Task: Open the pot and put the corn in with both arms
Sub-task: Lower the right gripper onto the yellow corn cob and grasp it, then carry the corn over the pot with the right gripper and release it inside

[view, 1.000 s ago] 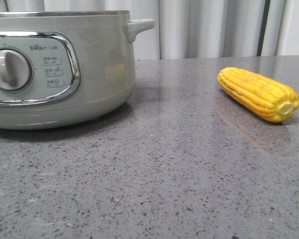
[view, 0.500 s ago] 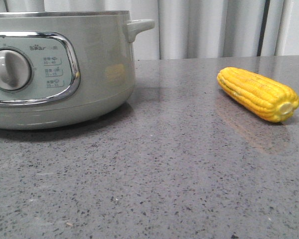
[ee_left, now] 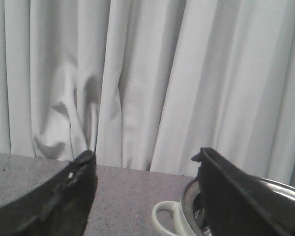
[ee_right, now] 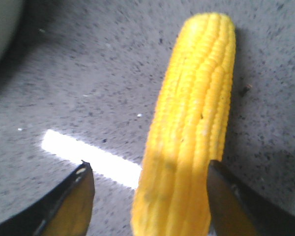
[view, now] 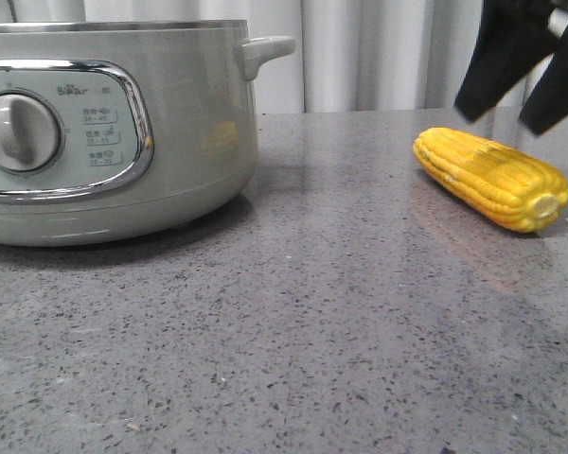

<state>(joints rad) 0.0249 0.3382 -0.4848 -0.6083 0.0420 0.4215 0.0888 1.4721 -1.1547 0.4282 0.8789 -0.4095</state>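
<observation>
The pale sage-green pot (view: 180, 123) stands at the left of the grey table, with its grey dial (view: 19, 132), side handle (view: 265, 49) and steel rim. The yellow corn (view: 490, 177) lies on the table at the right. My right gripper (view: 511, 106) hangs open just above the corn; in the right wrist view the corn (ee_right: 191, 128) lies between the spread fingers, close to one of them (ee_right: 226, 201). My left gripper (ee_left: 145, 160) is open and empty, beside the pot's handle (ee_left: 166, 219) and rim (ee_left: 280, 184).
The grey speckled table (view: 293, 322) runs to a white curtain (view: 379, 52) at the back. A bright strip of reflected light (ee_right: 88, 157) lies on the table beside the corn.
My right gripper has come into the front view from the top right and now hangs over the corn. The corn and the pot have not moved.
</observation>
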